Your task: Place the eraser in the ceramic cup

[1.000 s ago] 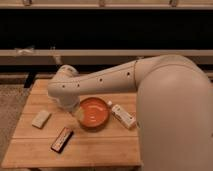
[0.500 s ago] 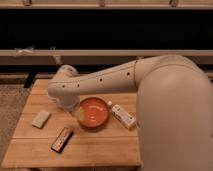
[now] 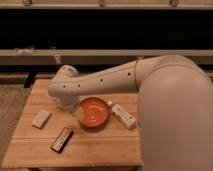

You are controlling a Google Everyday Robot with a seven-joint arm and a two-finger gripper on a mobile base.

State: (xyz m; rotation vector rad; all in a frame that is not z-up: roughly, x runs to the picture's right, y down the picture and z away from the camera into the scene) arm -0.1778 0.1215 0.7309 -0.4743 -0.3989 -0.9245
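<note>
A pale robot arm [image 3: 100, 82] is seen reaching from a bulky white body at the right edge across a wooden table [image 3: 100, 150] towards the left. The forearm is held nearly level, sloping slightly downward, above the back half of the table. At the far left it is bent sharply at a rounded wrist and turned down towards the tabletop. The gripper [image 3: 76, 112] is pointed downward below that wrist, just beside the left rim of an orange bowl [image 3: 95, 112]. Its jaws are spread wide and nothing is held between them. The eraser [image 3: 62, 139] is found lying flat on the table, in front of the gripper and apart from it, near the front left. A beige block [image 3: 41, 119] is placed further left. A white carton [image 3: 124, 116] is laid just right of the bowl.
</note>
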